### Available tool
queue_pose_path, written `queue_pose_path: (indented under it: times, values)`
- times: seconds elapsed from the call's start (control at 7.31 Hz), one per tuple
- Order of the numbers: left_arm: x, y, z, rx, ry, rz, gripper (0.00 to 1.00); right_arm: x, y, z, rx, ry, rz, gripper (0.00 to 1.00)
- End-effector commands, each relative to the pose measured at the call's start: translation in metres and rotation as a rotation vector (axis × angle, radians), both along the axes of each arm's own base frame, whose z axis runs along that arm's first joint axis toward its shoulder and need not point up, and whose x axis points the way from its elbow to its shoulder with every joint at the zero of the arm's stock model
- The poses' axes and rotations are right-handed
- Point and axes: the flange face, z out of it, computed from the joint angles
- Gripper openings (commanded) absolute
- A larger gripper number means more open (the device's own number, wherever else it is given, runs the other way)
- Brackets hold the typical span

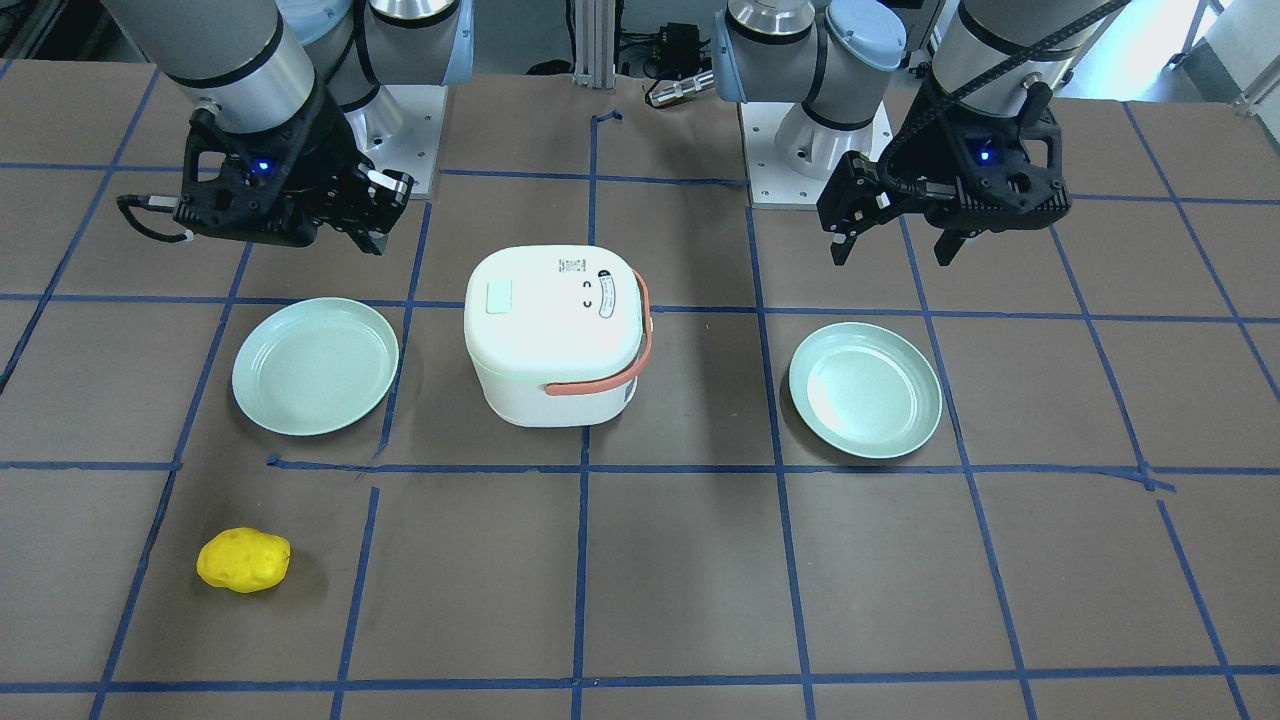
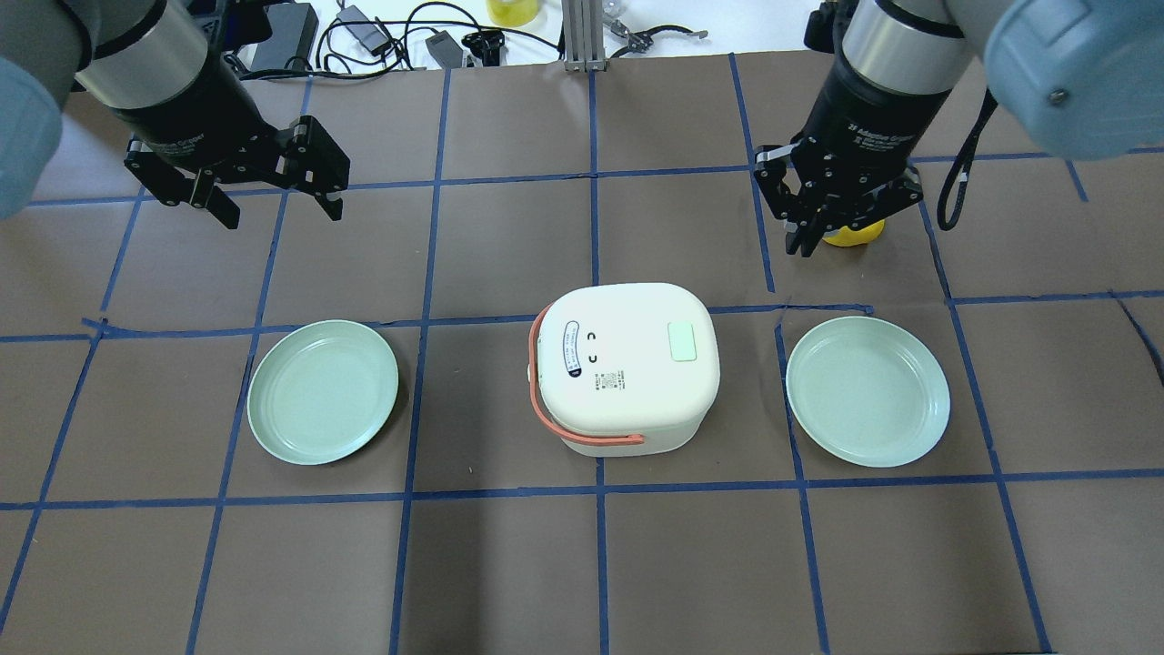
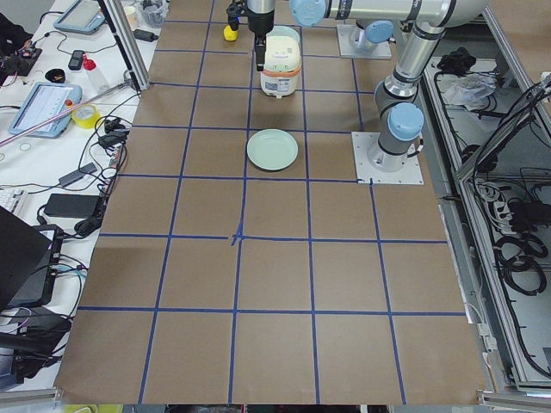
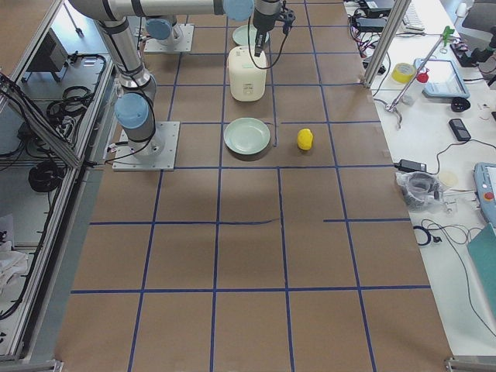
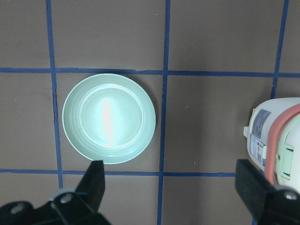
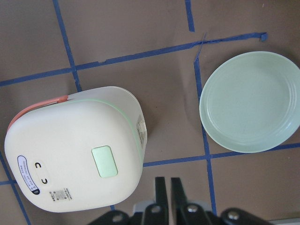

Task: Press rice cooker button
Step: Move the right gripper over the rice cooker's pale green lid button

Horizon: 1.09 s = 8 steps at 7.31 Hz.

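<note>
A white rice cooker (image 2: 623,368) with an orange handle stands at the table's middle, with a pale green rectangular button (image 2: 682,342) on its lid. The button also shows in the front view (image 1: 498,297) and the right wrist view (image 6: 104,161). My left gripper (image 2: 280,214) is open and empty, hovering far left of the cooker above a plate (image 5: 108,117). My right gripper (image 2: 805,246) is shut and empty, hovering beyond the cooker's right side; its fingers (image 6: 161,190) sit together just off the lid's edge.
Two pale green plates flank the cooker, one on the left (image 2: 323,391) and one on the right (image 2: 868,391). A yellow lumpy object (image 1: 243,560) lies on the table beyond the right plate, partly hidden in the overhead view (image 2: 859,236). Blue tape lines cross the brown table.
</note>
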Motion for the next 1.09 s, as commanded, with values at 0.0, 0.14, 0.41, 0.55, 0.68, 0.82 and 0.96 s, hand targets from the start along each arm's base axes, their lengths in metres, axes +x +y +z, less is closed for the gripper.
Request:
queue_pose_path:
  times: [0.0,0.14,0.41,0.55,0.68,0.82,0.96]
  values:
    - [0.000,0.000,0.000,0.000,0.000,0.001,1.00,0.030,0.015,-0.023,0.054,0.013,-0.011,0.00]
    - [0.000,0.000,0.000,0.000,0.000,0.000,1.00,0.037,0.017,-0.032,0.061,0.000,-0.019,0.00]
    - [0.000,0.000,0.000,0.000,0.000,0.000,1.00,0.042,0.015,-0.043,0.074,-0.002,-0.014,0.00]
    - [0.000,0.000,0.000,0.000,0.000,0.000,1.00,0.046,0.012,-0.047,0.083,-0.045,-0.021,0.00]
    - [0.000,0.000,0.000,0.000,0.000,0.000,1.00,0.048,0.012,-0.052,0.083,-0.058,-0.024,0.00]
    - [0.000,0.000,0.000,0.000,0.000,0.000,1.00,0.049,0.013,-0.066,0.084,-0.060,-0.021,0.00]
    - [0.000,0.000,0.000,0.000,0.000,0.000,1.00,0.057,0.016,-0.079,0.055,-0.062,-0.020,0.00]
